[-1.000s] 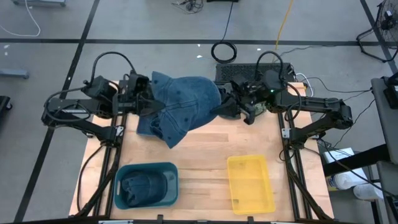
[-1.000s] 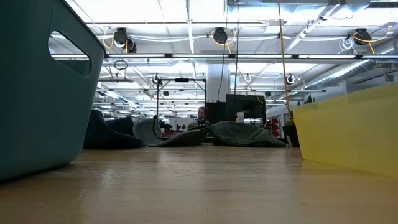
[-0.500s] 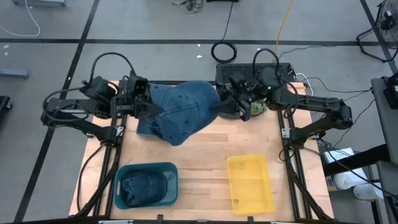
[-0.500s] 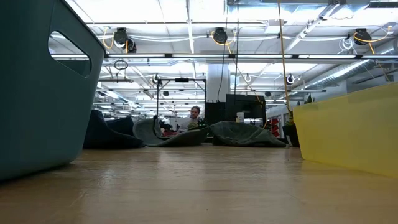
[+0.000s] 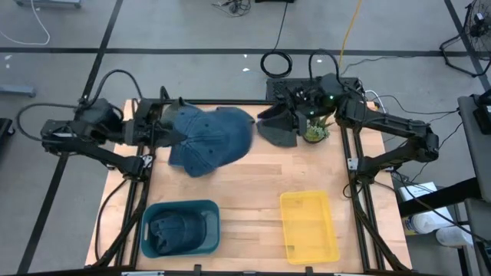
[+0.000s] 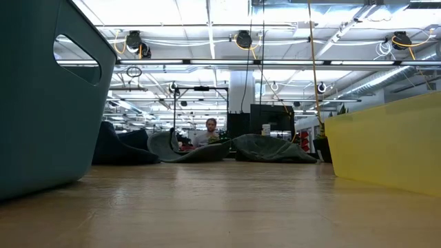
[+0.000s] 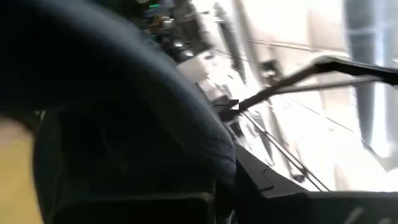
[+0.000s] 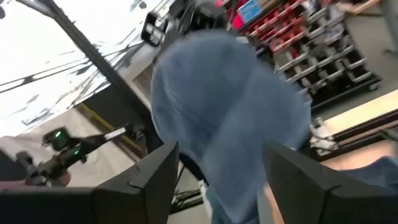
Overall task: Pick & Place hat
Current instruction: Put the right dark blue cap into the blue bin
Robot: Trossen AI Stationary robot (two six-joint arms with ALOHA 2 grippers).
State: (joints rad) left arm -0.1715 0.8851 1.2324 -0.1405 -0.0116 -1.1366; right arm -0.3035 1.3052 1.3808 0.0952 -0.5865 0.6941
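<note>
A blue denim hat (image 5: pixel 215 136) hangs above the table's far left, with my left gripper (image 5: pixel 163 130) shut on its left edge. It fills the left wrist view as a dark curve (image 7: pixel 124 93). My right gripper (image 8: pixel 217 186) stands open near the far edge (image 5: pixel 290 115), apart from the blue hat (image 8: pixel 230 118), which shows beyond its fingers. A dark grey hat (image 5: pixel 278 130) lies on the table below the right gripper. A teal bin (image 5: pixel 180 245) at the near left holds a dark hat (image 5: pixel 170 228). My left gripper holds the blue hat by its left edge (image 5: pixel 173 132), reaching in about level from the table's left side. The hat itself hides the fingers, so the kind of hold does not show. The hat hangs out to the right of the gripper, lifted clear of the table.
A yellow tray (image 5: pixel 308 226) stands at the near right. Another blue hat (image 5: pixel 181 159) lies on the table under the held one. The low view shows hats lying on the far table (image 6: pixel 200 151) and a person (image 6: pixel 210 127) in the room behind.
My right gripper has opened, let go of the blue hat's right side and drawn back toward the far right. My left gripper has pulled back toward the table's left edge with the hat. The hat, earlier spanned between both grippers, has shifted left and hangs from the left one alone.
</note>
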